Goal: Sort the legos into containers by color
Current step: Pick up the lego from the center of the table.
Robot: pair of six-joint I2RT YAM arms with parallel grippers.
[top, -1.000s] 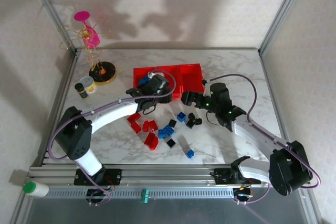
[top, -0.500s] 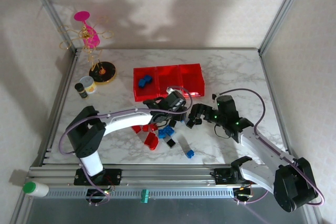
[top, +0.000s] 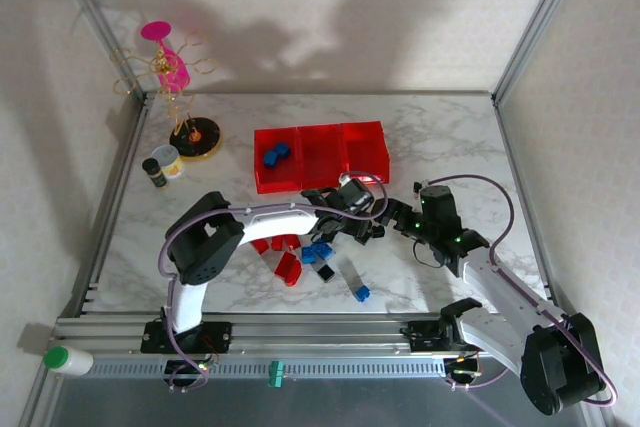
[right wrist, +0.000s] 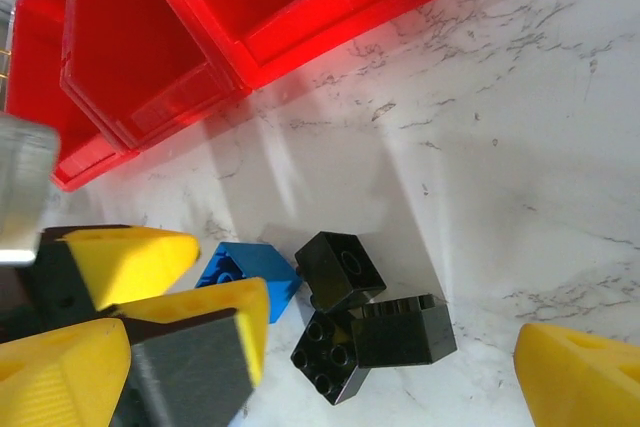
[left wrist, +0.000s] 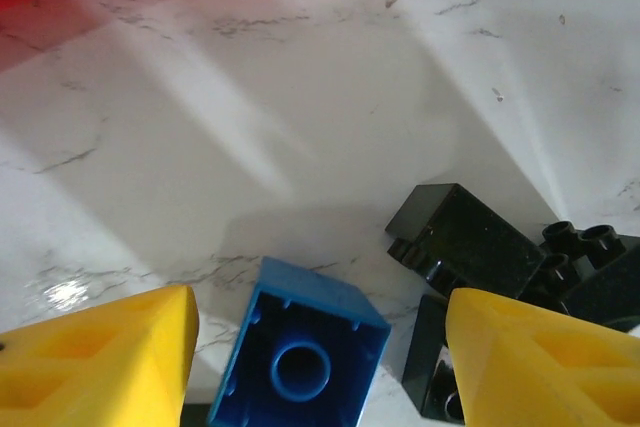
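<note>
— Where are the containers [top: 322,147] sitting?
— Toward the far middle of the table [top: 450,137], joined in a row running left to right; two legos [top: 276,155] are lying in the left one.
— And the rest?
— The loose legos [top: 318,252] are lying scattered just nearer; the wire stand [top: 193,137] is standing far left, with a jar [top: 165,160] sitting just near of it.

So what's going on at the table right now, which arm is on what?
The left gripper is down at the table with its jaws open on either side of a blue brick, not yet touching it. The right gripper hangs open close beside it, over a cluster of black bricks. A couple of blue pieces lie in the leftmost of the red bins. More red bricks lie loose on the marble.
</note>
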